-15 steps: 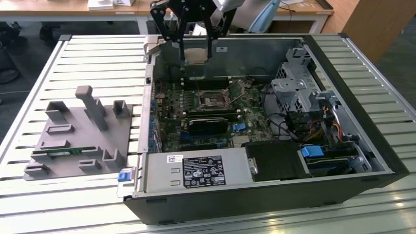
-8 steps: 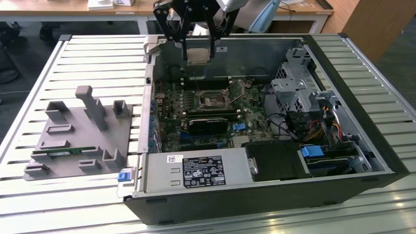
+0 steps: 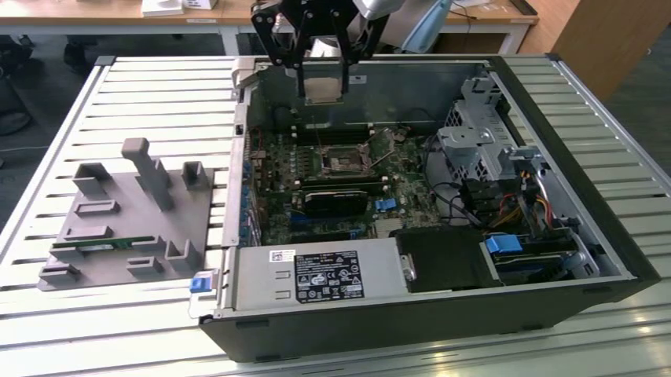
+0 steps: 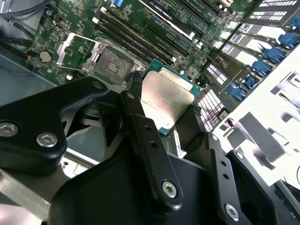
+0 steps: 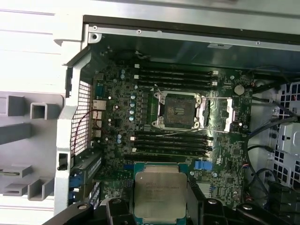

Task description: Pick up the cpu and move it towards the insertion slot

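The cpu (image 3: pixel 323 89), a flat square chip with a silvery top, hangs over the inside of the open computer case. My gripper (image 3: pixel 323 82) is shut on it, one black finger on each side edge. In both wrist views the cpu (image 4: pixel 167 100) (image 5: pixel 159 193) sits between the fingers (image 4: pixel 137 117). The insertion slot (image 3: pixel 343 159), a dark square socket with a shiny frame swung open, lies on the motherboard below and nearer than the chip. The insertion slot (image 5: pixel 178 110) (image 4: pixel 110 61) is uncovered in both wrist views, apart from the chip.
The computer case (image 3: pixel 566 133) lies open on a slatted white table (image 3: pixel 157 94). A long black card (image 3: pixel 335 201) sits nearer than the socket, with a drive cage and cables (image 3: pixel 493 157) on the exterior view's right. A grey fixture (image 3: pixel 126 228) holding a green memory stick (image 3: pixel 89 245) stands on the left.
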Tool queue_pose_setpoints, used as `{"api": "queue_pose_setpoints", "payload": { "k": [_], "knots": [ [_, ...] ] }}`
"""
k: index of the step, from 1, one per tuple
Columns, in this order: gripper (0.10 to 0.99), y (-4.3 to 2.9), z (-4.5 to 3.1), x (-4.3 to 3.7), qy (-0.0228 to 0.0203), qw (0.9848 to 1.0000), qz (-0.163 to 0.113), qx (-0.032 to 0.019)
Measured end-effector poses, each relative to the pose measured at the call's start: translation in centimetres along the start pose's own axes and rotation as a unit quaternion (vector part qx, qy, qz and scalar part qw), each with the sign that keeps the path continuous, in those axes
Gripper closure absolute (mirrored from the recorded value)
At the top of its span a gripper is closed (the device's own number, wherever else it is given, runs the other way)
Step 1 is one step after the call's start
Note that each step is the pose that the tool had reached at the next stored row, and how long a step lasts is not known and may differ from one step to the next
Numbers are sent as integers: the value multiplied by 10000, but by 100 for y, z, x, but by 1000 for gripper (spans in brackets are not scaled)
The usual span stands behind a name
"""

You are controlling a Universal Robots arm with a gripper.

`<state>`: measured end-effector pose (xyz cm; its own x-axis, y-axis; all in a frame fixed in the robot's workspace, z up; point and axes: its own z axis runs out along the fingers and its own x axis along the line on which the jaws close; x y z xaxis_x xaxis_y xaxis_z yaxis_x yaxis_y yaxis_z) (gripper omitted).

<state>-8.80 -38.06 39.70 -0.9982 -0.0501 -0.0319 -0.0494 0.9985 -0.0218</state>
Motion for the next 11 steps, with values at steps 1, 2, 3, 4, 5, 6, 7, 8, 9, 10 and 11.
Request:
{"api": "queue_pose_setpoints", "payload": {
  "k": [1, 2, 3, 4, 5, 6, 7, 8, 9, 10, 11],
  "knots": [
    [545, 0, 0, -1, 0, 10000, 0, 0],
    [545, 0, 1, -5, 0, 10000, 0, 0],
    [545, 0, 1, -10, 0, 10000, -1, 0],
    [545, -1, 1, -11, 0, 10000, -1, 0],
    [545, -1, 1, -13, 0, 10000, 0, 0],
    [545, -1, 1, -14, 0, 10000, 0, 0],
    [545, -1, 2, -16, 0, 10000, 0, 0],
    [545, -1, 2, -17, 0, 10000, 0, 0],
    [545, -1, 2, -19, 0, 10000, 0, 0],
    [545, -1, 2, -22, 0, 10000, -1, 0],
    [545, -1, 3, -26, 0, 10000, -1, 0]
  ]
}}
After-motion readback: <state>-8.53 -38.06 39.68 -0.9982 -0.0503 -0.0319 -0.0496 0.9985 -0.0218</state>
